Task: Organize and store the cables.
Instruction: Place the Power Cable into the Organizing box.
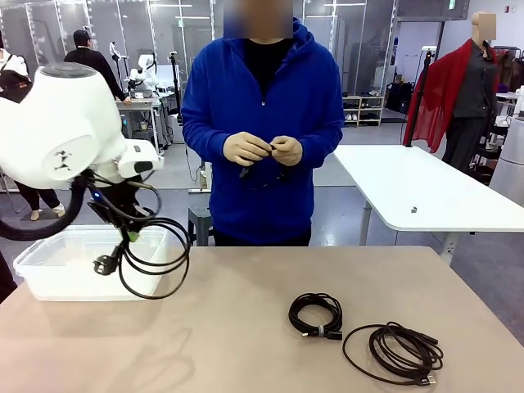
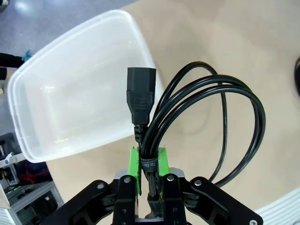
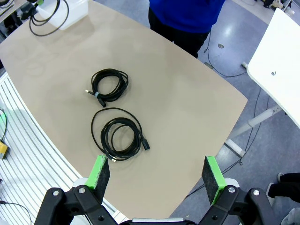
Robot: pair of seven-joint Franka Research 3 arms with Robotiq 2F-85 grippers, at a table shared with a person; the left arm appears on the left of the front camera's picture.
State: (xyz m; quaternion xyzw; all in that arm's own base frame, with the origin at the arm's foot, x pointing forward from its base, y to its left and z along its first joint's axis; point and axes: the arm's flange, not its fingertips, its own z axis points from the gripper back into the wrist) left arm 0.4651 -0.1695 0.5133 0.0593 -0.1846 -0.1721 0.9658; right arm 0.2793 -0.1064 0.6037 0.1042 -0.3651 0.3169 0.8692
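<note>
My left gripper [image 2: 149, 164] is shut on a coiled black power cable [image 2: 220, 108], pinching the strapped bundle between its green pads; the chunky plug [image 2: 140, 96] sticks up from the grip. In the front view this cable [image 1: 151, 258] hangs from the left gripper [image 1: 131, 235] at the right edge of a clear plastic bin [image 1: 49, 274]. Two more coiled cables lie on the table: a small tight coil [image 1: 316, 314] [image 3: 109, 85] and a larger loose one [image 1: 397, 352] [image 3: 119, 137]. My right gripper [image 3: 157, 173] hovers open high above them. The person's hands [image 1: 264, 150] hold another dark cable.
The clear bin [image 2: 33, 140] stands at the table's left rear corner, with nothing visible inside. A person in a blue hoodie [image 1: 262, 106] stands at the far edge. A white table [image 1: 426, 188] stands behind on the right.
</note>
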